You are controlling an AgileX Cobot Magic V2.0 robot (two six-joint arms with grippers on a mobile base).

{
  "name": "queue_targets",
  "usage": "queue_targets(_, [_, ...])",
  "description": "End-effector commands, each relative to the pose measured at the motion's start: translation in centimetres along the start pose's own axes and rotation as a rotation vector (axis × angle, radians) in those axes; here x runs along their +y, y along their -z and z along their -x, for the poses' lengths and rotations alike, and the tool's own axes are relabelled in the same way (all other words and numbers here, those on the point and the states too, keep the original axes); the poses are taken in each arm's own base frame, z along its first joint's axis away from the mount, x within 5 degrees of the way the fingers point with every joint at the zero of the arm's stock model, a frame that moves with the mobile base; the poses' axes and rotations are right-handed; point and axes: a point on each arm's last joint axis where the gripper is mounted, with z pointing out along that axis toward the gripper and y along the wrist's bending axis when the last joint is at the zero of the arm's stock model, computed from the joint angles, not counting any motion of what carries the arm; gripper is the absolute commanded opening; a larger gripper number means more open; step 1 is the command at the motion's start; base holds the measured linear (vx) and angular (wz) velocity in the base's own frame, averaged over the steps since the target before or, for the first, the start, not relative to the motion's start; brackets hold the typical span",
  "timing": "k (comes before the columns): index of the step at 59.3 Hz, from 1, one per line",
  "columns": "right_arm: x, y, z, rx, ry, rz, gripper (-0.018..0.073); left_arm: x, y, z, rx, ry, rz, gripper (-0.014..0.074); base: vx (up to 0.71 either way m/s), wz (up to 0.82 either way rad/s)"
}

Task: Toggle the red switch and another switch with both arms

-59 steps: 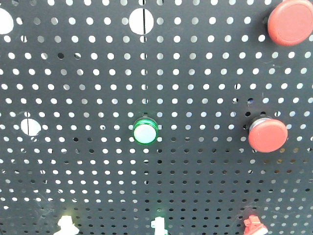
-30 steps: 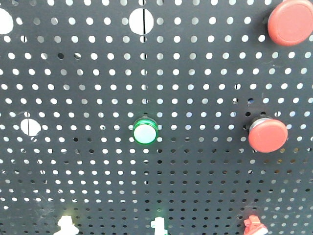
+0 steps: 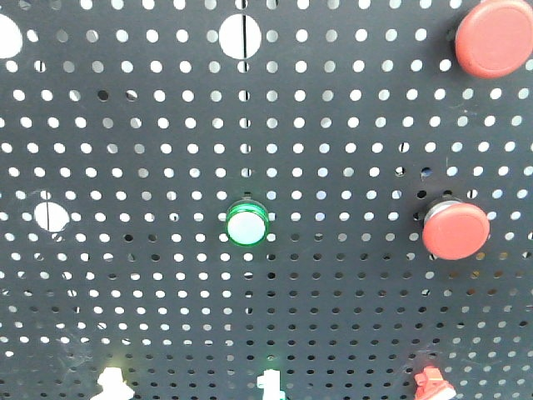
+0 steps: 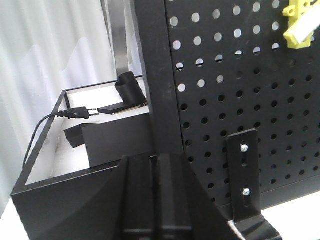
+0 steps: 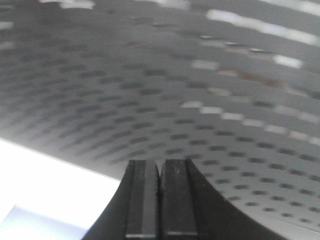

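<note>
Plainly, the front-facing view shows only the black perforated metal panel (image 3: 166,292): no arm or gripper is in it. At its bottom edge, to the right, sits the small red toggle switch with a white part (image 3: 433,385), cut off by the frame. Along the same row are a pale white toggle lever (image 3: 112,383) at the left and a white toggle with a green glow (image 3: 269,383) in the middle. Higher up stand a round green-ringed button with a white face (image 3: 247,223) and two large round red mushroom buttons, one at mid-right (image 3: 455,229) and one in the top right corner (image 3: 493,37).

In the left wrist view the left gripper (image 4: 158,197) has its black fingers pressed together on nothing, low beside the panel's black upright frame post (image 4: 155,75). A yellow toggle with a white tip (image 4: 301,25) sits well above it, at the upper right. Beyond are a shallow black open box (image 4: 30,185) and a black power plug (image 4: 75,113).

The right wrist view is blurred; the right gripper (image 5: 159,200) is closed and empty, facing the perforated panel (no switch is discernible there).

Judging from this, neither gripper touches a switch, so both toggles seem left to do.
</note>
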Motion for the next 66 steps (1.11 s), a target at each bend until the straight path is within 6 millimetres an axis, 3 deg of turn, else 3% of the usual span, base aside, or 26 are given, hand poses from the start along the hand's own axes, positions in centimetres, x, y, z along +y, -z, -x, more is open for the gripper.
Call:
queue_targets(1, [-0.2, 0.0, 1.0, -0.19, -0.134, -0.037, -0.0006, 0.1, 0.1, 0.2, -0.076, 0.016, 0.017, 0.0003, 0.0, 0.0])
queue_targets(9, [-0.5, -0.5, -0.4, -0.198, -0.258, -0.117, -0.0006, 0.1, 0.1, 0.2, -0.076, 0.016, 0.017, 0.0003, 0.0, 0.0])
queue_targets(22, [-1.0, -0.4, -0.5, -0.183, -0.237, -0.219, -0.0006, 0.1, 0.1, 0.2, -0.076, 0.016, 0.017, 0.0003, 0.0, 0.0])
queue_targets(66, [-1.0, -0.4, -0.6, -0.183, -0.237, -0.219, -0.0006, 0.1, 0.1, 0.2, -0.076, 0.016, 0.017, 0.0003, 0.0, 0.0])
